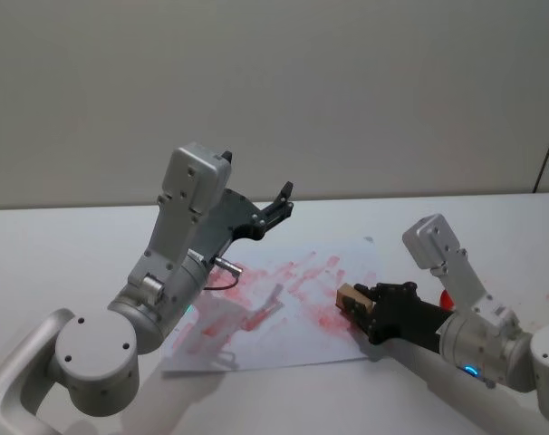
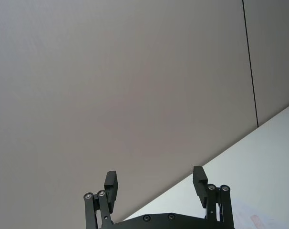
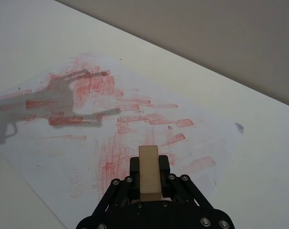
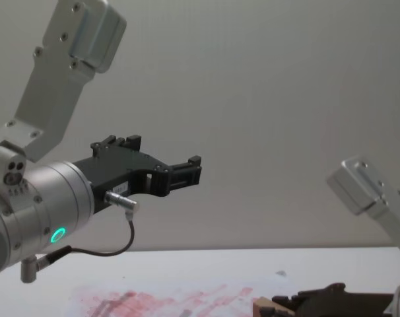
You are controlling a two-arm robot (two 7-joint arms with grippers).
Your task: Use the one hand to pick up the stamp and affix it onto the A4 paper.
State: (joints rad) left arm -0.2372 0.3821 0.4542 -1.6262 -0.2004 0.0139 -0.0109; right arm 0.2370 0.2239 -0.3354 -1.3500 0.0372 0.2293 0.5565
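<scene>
Right jaws: the black fingers of the right gripper (image 3: 149, 167) are drawn in narrow against both sides of the stamp (image 3: 149, 174) (a pale wooden block), which sticks out past the fingertips.
Left jaws: the left gripper (image 2: 155, 183) is spread wide with nothing between its fingers. It is lifted high above the table (image 1: 75, 236) and aimed toward the wall.
Stamp position: in the head view it sits low at the right edge of the A4 paper (image 1: 293, 326), pinched in the right jaws. Whether it touches the sheet I cannot tell.
A4 paper: it lies flat on the white table, covered with smudged red-pink bars (densest through the middle).
Shadow (image 3: 63, 98): a dark arm-and-gripper shape falls across the red marks on the part of the sheet away from the stamp.
Red item (image 1: 447, 297): a small red thing on the table just behind the right arm, mostly hidden by it.
Left arm (image 1: 179, 245): its silver links rise over the sheet's left part, well apart from the stamp.
</scene>
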